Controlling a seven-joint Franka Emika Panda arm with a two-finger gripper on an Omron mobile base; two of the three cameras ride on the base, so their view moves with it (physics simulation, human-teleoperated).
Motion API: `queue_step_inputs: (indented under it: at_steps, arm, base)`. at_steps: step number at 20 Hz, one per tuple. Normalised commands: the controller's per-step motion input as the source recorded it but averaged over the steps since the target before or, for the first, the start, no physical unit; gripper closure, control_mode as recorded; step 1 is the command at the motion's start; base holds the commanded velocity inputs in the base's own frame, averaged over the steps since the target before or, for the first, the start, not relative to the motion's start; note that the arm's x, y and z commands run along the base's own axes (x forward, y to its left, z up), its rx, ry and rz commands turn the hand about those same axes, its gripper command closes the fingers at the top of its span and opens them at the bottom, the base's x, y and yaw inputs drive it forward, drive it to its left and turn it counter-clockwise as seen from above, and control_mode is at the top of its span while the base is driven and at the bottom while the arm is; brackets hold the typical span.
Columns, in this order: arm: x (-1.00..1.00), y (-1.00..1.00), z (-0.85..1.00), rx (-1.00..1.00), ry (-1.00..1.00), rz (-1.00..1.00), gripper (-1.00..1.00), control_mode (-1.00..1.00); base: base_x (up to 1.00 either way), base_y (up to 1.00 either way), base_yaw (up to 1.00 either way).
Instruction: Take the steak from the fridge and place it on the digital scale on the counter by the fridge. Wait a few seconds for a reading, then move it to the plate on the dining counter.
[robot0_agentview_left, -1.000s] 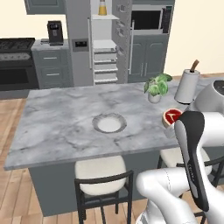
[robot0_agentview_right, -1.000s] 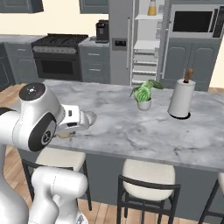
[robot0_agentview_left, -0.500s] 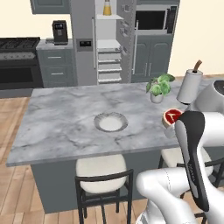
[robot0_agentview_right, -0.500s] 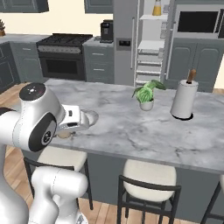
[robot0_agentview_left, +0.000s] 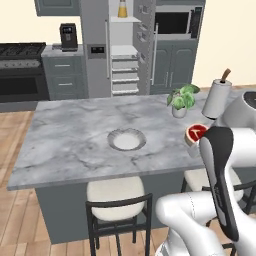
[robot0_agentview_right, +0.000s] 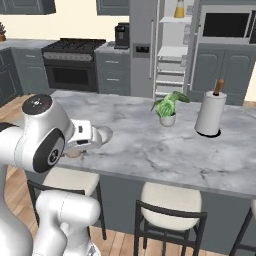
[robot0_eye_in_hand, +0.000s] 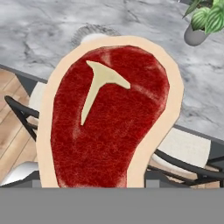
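The steak (robot0_eye_in_hand: 109, 127), red with a tan rim and a pale T-shaped bone mark, covers most of the hand view and hides the fingertips. My gripper (robot0_agentview_left: 196, 143) is shut on it, holding it just above the near right part of the dining counter (robot0_agentview_left: 65, 135). In the left base view the steak (robot0_agentview_left: 196, 132) shows beside my forearm. The plate (robot0_agentview_left: 126, 139) lies on the counter to the steak's left; its rim (robot0_eye_in_hand: 92, 32) peeks above the meat. The fridge (robot0_agentview_left: 125, 50) stands open at the back. I cannot make out the digital scale.
A potted plant (robot0_agentview_left: 181, 100) and a paper towel roll (robot0_agentview_left: 216, 97) stand on the counter's far right. Stools (robot0_agentview_left: 116, 197) line the near side. A black coffee machine (robot0_agentview_left: 68, 36) sits on the back counter left of the fridge, beside a stove (robot0_agentview_left: 20, 70).
The whole scene has shifted slightly in both base views, so the base has moved. The arm keeps its pose with the steak still held.
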Motion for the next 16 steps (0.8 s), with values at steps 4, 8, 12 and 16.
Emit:
queue_step_inputs:
  at_steps: [4,8,12,16]
  arm:
    - [0.88,0.34,0.00,0.00,0.10,0.05,1.00,-1.00]
    - [1.00,0.26,0.00,0.00,0.15,0.14,1.00,-1.00]
    - [1.00,0.16,-0.07,0.00,0.17,0.16,1.00,-1.00]
    - [1.00,0.14,-0.54,0.00,0.13,0.11,1.00,-1.00]
  base:
    - [0.00,0.00,0.00]
    - [0.00,0.00,0.00]
    - [0.00,0.00,0.00]
    - [0.00,0.00,0.00]
